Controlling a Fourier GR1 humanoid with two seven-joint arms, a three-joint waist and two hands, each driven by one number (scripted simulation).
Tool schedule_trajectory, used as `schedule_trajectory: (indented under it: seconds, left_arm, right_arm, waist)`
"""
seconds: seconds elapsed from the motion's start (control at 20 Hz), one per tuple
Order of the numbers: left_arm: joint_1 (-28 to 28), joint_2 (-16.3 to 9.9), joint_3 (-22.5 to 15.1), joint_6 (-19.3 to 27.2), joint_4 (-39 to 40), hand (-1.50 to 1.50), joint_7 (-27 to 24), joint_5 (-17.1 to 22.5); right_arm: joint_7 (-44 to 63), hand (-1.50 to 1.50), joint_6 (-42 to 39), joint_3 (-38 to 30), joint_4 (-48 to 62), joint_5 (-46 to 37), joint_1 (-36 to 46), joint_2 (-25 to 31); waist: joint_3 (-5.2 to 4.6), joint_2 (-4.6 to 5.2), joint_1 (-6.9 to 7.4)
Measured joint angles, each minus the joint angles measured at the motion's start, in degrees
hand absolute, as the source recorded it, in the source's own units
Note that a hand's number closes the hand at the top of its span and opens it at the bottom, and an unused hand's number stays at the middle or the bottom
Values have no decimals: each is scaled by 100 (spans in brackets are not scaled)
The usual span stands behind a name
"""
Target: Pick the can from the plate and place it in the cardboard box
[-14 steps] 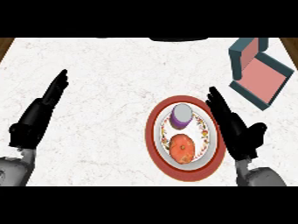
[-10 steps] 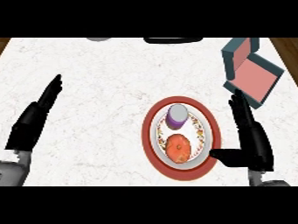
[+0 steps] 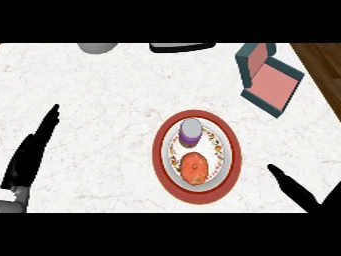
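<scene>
Can (image 3: 191,132) upright on plate (image 3: 233,150); left hand (image 3: 31,152) fingers straight, right hand (image 3: 300,191) seemingly open too

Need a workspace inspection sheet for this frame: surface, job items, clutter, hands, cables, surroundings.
Surface: white marbled counter.
Job's things: purple can upright on the red-rimmed plate, not yet picked; box open, far right, teal outside, pink inside.
Clutter: orange round fruit on the same plate, nearer than the can; grey object and dark object at the far edge.
Hands: left hand open, resting; right hand open, right of the plate, touching nothing.
Cables: nothing seen.
Surroundings: wooden floor on the right.
</scene>
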State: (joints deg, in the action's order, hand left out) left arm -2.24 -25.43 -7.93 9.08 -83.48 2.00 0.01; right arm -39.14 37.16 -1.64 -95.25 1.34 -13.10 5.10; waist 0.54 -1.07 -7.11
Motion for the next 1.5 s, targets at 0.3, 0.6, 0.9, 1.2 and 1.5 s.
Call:
schedule_trajectory:
  seconds: [0.3, 0.6, 0.9, 1.2, 1.5]
  left_arm:
    - [-27, 114, -121, -8, 146, 0, -172, -116]
    - [-258, 241, -243, -77, 336, 0, -234, -251]
    - [-432, 324, -272, -191, 473, 0, -314, -288]
    - [-591, 342, -250, -258, 542, 0, -323, -321]
    - [-644, 317, -209, -311, 544, 0, -347, -336]
  right_arm:
    - [-1265, -150, 863, 698, 105, -1009, -1480, -384]
    - [-852, -150, 2000, 2123, -205, -2048, -2826, -474]
    - [414, -150, 2822, 3215, -396, -3439, -3650, -495]
    - [1756, -150, 3128, 3485, -662, -4693, -4165, -504]
    - [2986, -150, 2967, 3459, -926, -5672, -4336, -509]
  waist:
    - [-43, 65, 278]
    - [-63, 112, 511]
    - [-76, 172, 680]
    - [-85, 230, 752]
    - [-88, 268, 813]
